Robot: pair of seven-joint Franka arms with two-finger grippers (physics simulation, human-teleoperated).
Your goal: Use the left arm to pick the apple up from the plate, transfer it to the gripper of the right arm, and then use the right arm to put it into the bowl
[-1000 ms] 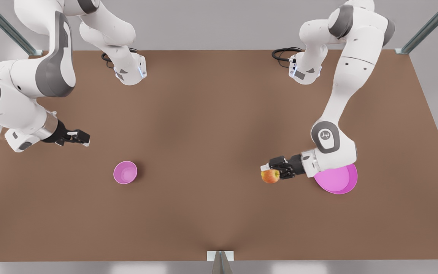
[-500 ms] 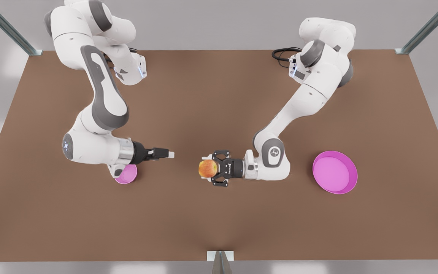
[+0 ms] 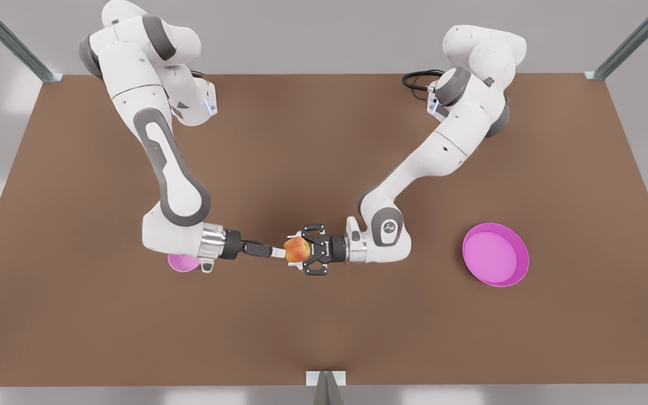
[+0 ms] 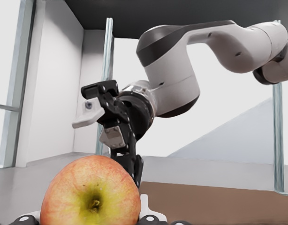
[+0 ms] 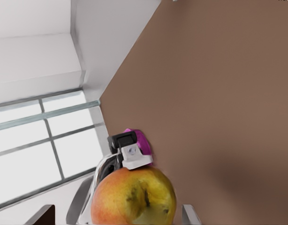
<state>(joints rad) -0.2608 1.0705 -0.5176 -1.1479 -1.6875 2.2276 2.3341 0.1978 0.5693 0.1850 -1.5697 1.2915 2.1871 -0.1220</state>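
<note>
The apple (image 3: pixel 296 249) hangs above the middle of the table, with my left gripper (image 3: pixel 300 251), the splayed black claw on the front view's right arm, shut on it. My right gripper (image 3: pixel 278 253), slim and black, reaches in from the front view's left, and its tip meets the apple. In the left wrist view its fingers (image 4: pixel 86 117) stand apart behind the apple (image 4: pixel 90 193), so it is open. The bowl (image 3: pixel 180 262) is mostly hidden under the right arm's wrist. The plate (image 3: pixel 495 261) lies empty at the front view's right.
The brown table (image 3: pixel 324 326) has metal frame posts at its far corners (image 3: pixel 602 73) and a small bracket (image 3: pixel 325 378) at its near edge. Black cables (image 3: pixel 417 81) lie by the base of the front view's right arm.
The right gripper has swung away from the bowl toward the middle and now reaches the apple. The left gripper has carried the apple slightly toward the front view's left.
</note>
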